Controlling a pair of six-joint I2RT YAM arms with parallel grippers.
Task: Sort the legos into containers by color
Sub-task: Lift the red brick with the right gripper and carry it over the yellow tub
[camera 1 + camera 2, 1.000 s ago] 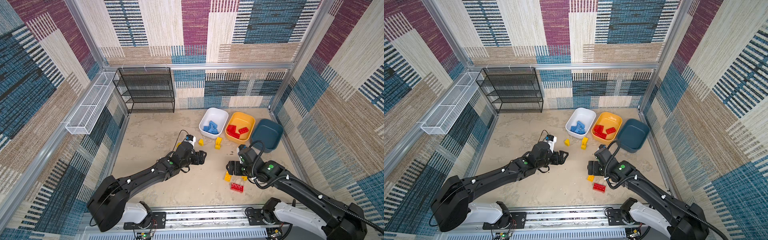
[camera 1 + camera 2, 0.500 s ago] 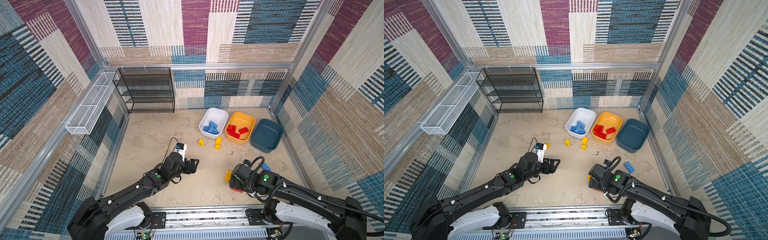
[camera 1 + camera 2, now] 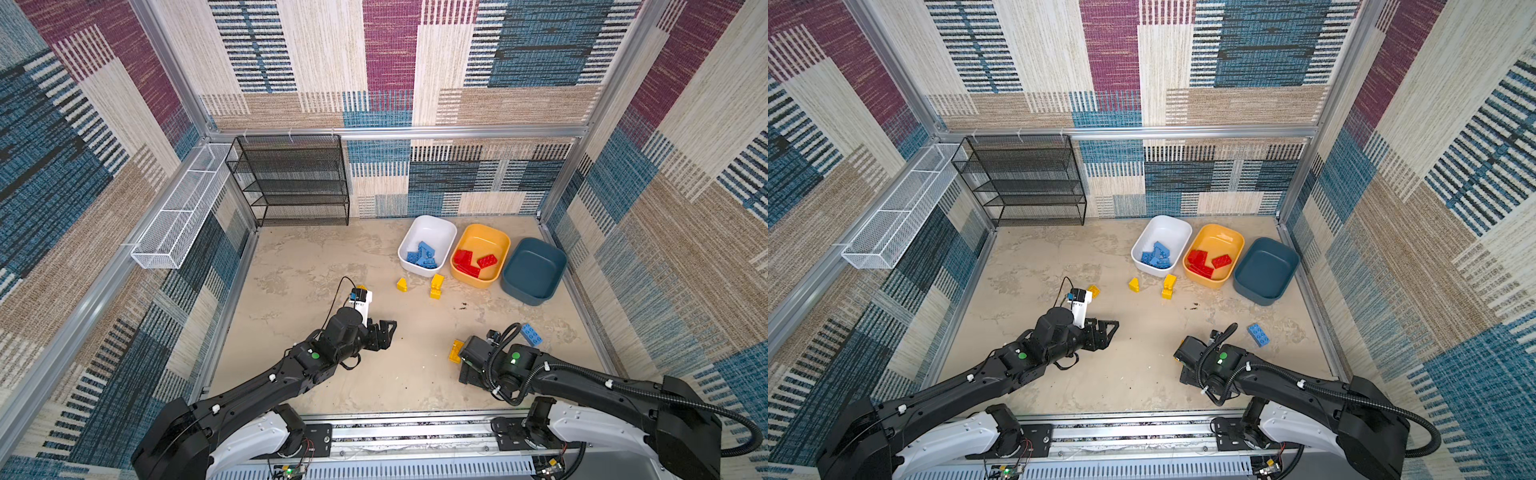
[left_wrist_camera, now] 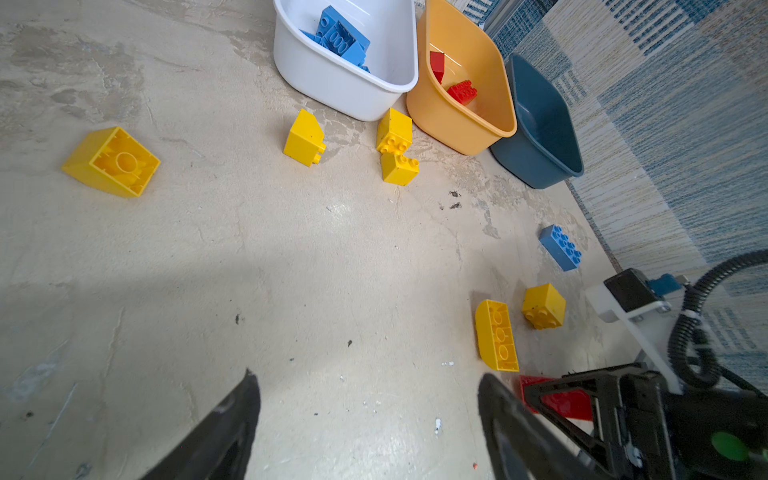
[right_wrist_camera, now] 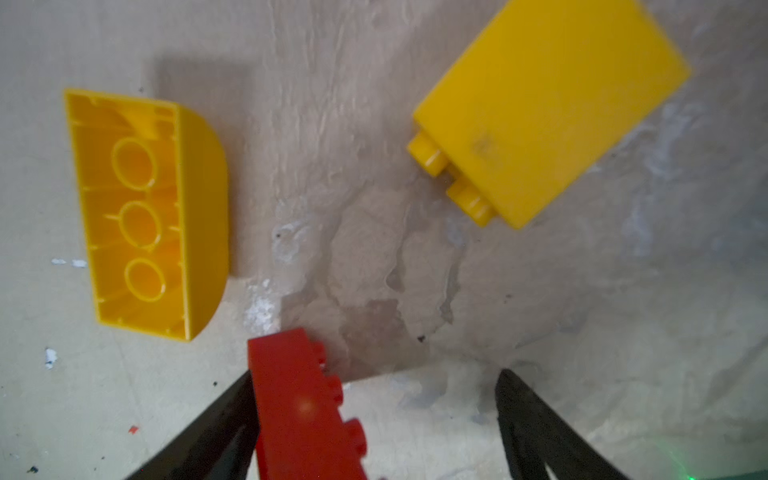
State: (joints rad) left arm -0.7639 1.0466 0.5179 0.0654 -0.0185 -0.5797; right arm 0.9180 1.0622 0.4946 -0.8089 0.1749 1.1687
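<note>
My left arm reaches low over the middle of the worktop (image 3: 311,270), left gripper (image 3: 387,332) level, jaws spread wide. My right arm crooks near the front edge, right gripper (image 5: 376,374) pointing down, jaws parted.

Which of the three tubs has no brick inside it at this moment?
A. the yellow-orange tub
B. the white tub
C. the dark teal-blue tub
C: in both top views the dark teal-blue tub shows only its bare floor, while the white tub holds blue bricks and the yellow-orange tub holds red bricks.
</note>
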